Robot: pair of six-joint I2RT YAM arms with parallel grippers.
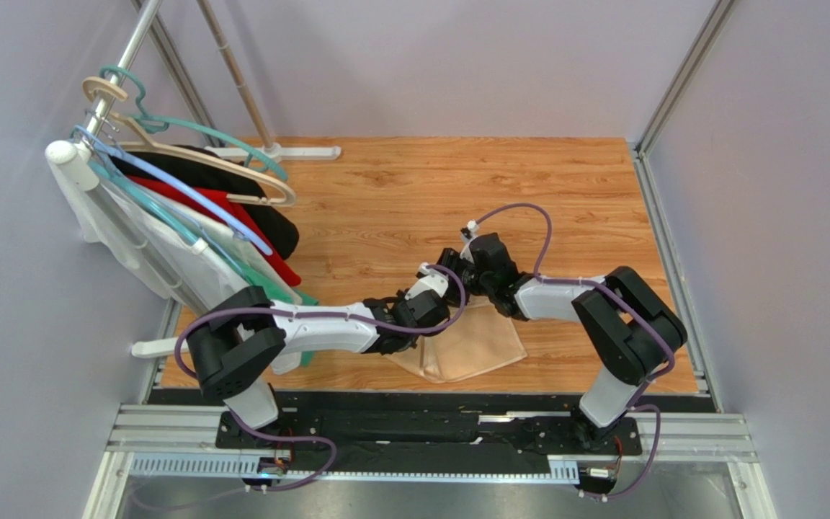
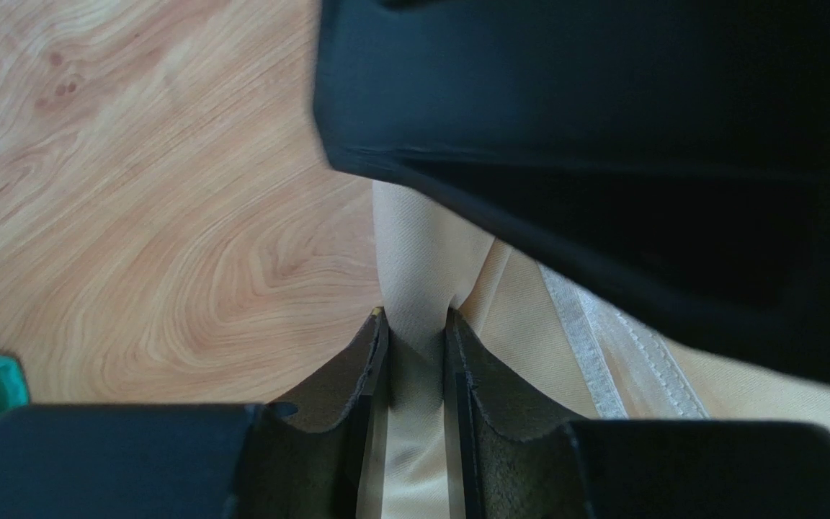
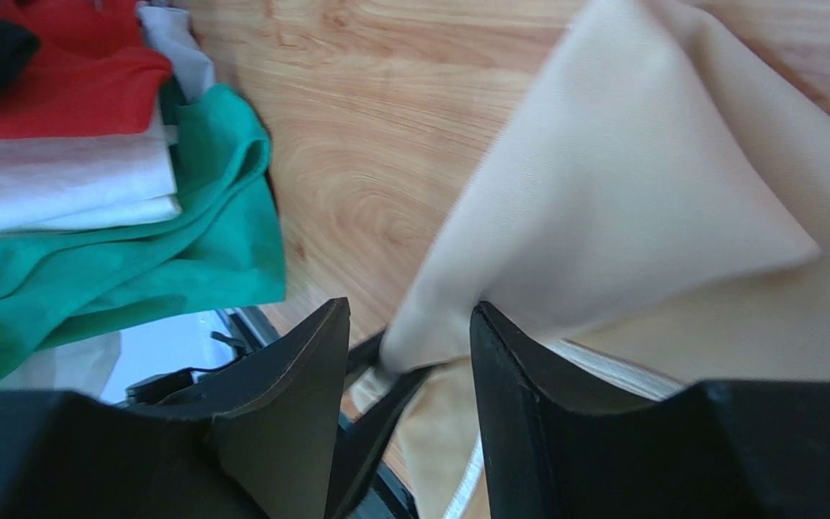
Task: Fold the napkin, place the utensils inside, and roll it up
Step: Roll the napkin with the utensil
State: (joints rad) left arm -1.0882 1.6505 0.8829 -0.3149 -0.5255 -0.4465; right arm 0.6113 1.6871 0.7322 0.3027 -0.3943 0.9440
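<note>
At the near edge of the table point(image 1: 409, 195), between your two arm bases, lies the napkin point(image 1: 471, 348), partly folded, with both wrists over it. The left gripper point(image 2: 415, 316) is clenched on a raised pleat of it; cloth fills the slot between the fingers. The right gripper point(image 3: 411, 314) has its jaws parted, with part of that same pleat in the gap, not pinched.

Expect it to be light, thin and limp. It drapes, holds no shape, and will likely slide on the smooth wood if you drag it. Take it by a corner or the hem with both arms, not mid-panel.

It looks like a plain pale peach-beige weave with no print, soft creases and a paler hem strip showing. No utensils in view.
</note>
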